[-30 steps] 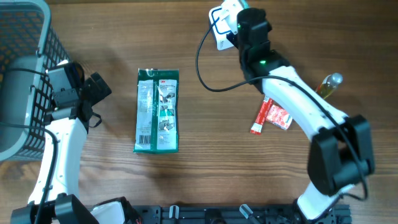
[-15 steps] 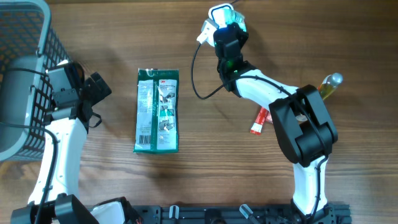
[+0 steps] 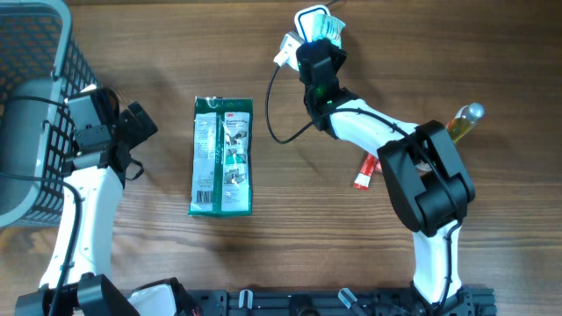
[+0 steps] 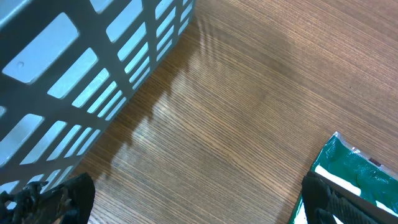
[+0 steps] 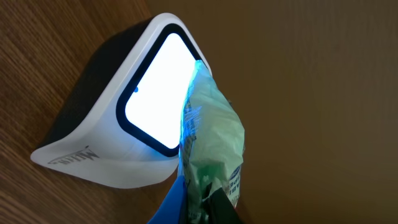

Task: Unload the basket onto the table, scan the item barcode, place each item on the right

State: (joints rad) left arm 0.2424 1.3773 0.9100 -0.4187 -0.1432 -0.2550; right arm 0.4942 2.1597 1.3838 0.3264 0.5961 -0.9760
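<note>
The right arm point(image 3: 369, 127) stretches to the far edge of the worktop point(image 3: 299, 237), jaws clamped on a green packet point(image 5: 211, 137) held at the lit scanner point(image 5: 146, 109). The left arm point(image 3: 88, 193) sits bent beside the basket point(image 3: 75, 61), jaws spread wide, empty.

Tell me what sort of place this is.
Probably a mock shop checkout: a lit barcode scanner with a small green packet held to it, a grey shopping basket, and a larger green pack lying nearby.

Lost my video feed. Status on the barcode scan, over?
Left hand open, empty, beside basket. Right hand shut on green packet, held at lit scanner. Nothing in the way.
</note>
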